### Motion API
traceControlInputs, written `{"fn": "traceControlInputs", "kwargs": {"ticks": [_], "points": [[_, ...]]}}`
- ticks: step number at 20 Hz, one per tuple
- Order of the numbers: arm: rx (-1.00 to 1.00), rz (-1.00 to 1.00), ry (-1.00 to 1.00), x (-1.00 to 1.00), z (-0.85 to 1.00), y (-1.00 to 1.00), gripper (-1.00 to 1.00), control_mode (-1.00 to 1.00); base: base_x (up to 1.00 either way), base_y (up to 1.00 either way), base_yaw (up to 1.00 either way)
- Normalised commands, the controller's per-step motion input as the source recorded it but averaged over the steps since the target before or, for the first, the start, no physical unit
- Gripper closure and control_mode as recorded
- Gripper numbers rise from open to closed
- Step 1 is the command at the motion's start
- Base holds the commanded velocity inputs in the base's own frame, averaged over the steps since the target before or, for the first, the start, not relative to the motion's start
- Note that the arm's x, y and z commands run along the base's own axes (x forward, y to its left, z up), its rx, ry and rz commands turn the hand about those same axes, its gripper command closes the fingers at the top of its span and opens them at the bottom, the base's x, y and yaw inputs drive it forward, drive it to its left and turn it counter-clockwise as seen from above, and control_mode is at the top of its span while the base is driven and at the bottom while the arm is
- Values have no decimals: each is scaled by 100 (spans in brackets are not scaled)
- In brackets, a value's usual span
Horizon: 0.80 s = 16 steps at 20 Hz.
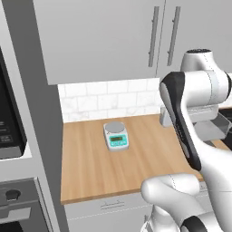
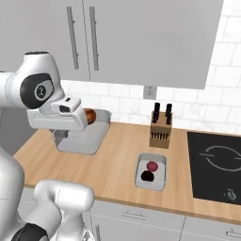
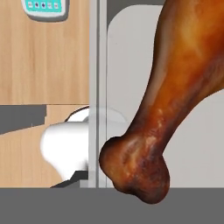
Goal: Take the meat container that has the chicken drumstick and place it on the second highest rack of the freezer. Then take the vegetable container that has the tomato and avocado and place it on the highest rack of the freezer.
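The meat container is a grey open tray held up above the wood counter. The glossy reddish-brown chicken drumstick lies in it and looms large in the hand view as the drumstick. My gripper is shut on the tray's left wall, with the hand right above that wall. The vegetable container sits nearer the counter's front, holding the tomato and the dark avocado. The freezer and its racks are out of view.
A small kitchen scale stands mid-counter to the left of the tray. A knife block stands by the tiled wall, with a black cooktop to its right. Grey upper cabinets hang overhead, and an oven stack bounds the left.
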Motion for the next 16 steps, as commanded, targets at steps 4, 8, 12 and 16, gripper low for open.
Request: {"fn": "traceControlInputs", "kwargs": {"ticks": [4,8,12,16], "points": [[0,0,0,0,0,0,100,100,-61,0,0],[0,0,0,0,0,0,100,100,-82,0,-17],[0,0,0,0,0,0,100,100,-27,0,-48],[0,0,0,0,0,0,100,100,-4,0,-67]]}}
